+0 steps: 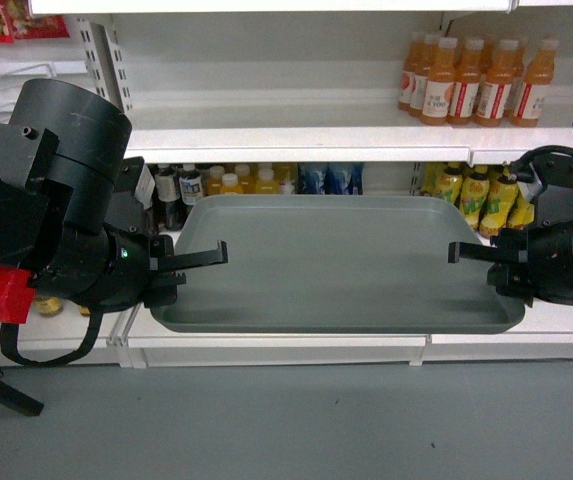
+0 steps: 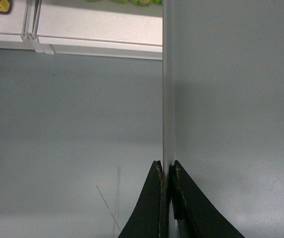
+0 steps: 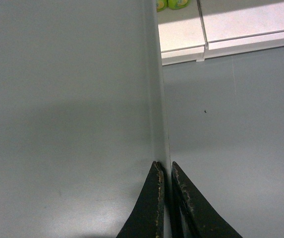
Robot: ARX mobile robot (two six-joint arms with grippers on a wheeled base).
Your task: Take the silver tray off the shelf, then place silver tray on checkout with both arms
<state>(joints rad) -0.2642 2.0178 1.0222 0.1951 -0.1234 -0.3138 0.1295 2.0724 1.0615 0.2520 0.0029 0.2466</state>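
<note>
In the head view the silver tray (image 1: pixel 341 265) fills the middle of the frame, seemingly held level with its near edge out past the front lip of the shelf (image 1: pixel 296 342). The left gripper (image 1: pixel 198 260) bites its left rim and the right gripper (image 1: pixel 471 252) its right rim, opposite ends so the load balances. In the left wrist view, at bottom centre, the fingers (image 2: pixel 157 203) are clamped on the thin rim above grey floor (image 2: pixel 72 139). The right wrist view shows the same pinch, fingers (image 3: pixel 151 206) closed on the tray's edge.

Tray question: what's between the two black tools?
Only the silver tray; head view shows the left tool and right tool pinching its opposite rims.
</note>
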